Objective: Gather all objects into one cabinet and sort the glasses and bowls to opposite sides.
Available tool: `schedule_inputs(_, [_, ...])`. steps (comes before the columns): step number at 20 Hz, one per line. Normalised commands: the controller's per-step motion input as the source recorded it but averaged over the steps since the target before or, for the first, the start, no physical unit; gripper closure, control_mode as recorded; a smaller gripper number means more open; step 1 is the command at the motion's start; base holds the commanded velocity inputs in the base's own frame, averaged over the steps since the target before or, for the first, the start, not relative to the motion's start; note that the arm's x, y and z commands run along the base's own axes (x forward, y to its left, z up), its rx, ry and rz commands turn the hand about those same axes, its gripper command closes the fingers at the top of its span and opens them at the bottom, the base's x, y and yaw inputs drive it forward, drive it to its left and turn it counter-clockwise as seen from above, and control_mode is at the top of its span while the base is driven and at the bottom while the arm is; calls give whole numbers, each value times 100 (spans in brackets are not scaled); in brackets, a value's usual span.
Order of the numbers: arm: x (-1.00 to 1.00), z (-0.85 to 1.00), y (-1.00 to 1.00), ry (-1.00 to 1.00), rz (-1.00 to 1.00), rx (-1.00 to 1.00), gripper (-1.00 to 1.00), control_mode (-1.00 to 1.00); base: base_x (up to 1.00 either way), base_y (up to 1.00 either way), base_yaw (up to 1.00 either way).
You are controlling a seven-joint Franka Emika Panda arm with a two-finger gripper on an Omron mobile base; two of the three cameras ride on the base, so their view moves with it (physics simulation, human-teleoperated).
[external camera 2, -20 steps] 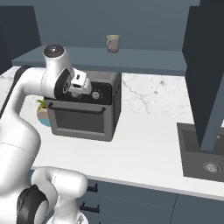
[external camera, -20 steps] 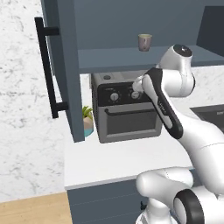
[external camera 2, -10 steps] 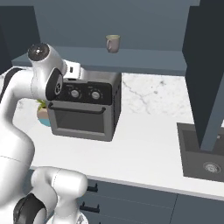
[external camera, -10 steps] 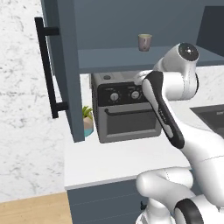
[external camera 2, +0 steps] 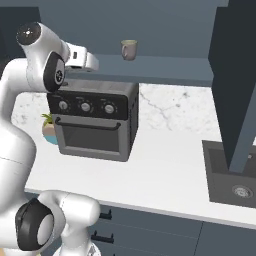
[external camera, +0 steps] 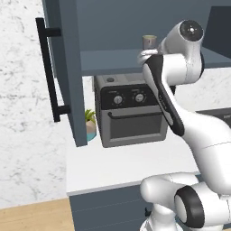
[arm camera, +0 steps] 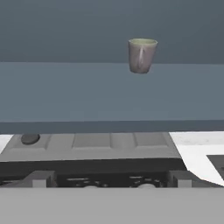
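A small pinkish-beige cup (arm camera: 141,55) stands upright and alone on the lower shelf of the dark slate-blue wall cabinet (external camera: 117,61), toward its back; it is also in the left base view (external camera: 149,41) and the right base view (external camera 2: 129,49). My gripper (external camera 2: 93,61) hovers at shelf height in front of the cabinet, above the oven and well short of the cup. In the hand view the gripper (arm camera: 110,178) is open, its fingertips (arm camera: 40,177) far apart with nothing between them. The dark bowl is out of view.
A grey toaster oven (external camera 2: 95,125) sits on the white counter (external camera 2: 165,170) right under the shelf, a small potted plant (external camera: 90,122) beside it. The cabinet door (external camera: 65,72) with its black bar handle (external camera: 47,70) hangs open at left. A dark sink (external camera 2: 232,177) lies at right.
The arm has swung upward: the hand rose from in front of the oven's top to shelf height. The cup has not moved.
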Motion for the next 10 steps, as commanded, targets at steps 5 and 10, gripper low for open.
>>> schedule_inputs(5, [13, 0, -6, -8, -12, -1, -100, -100, 0, 0, 0])
schedule_inputs(10, [100, 34, -4, -21, -25, 0, -100, -100, 0, 0, 0])
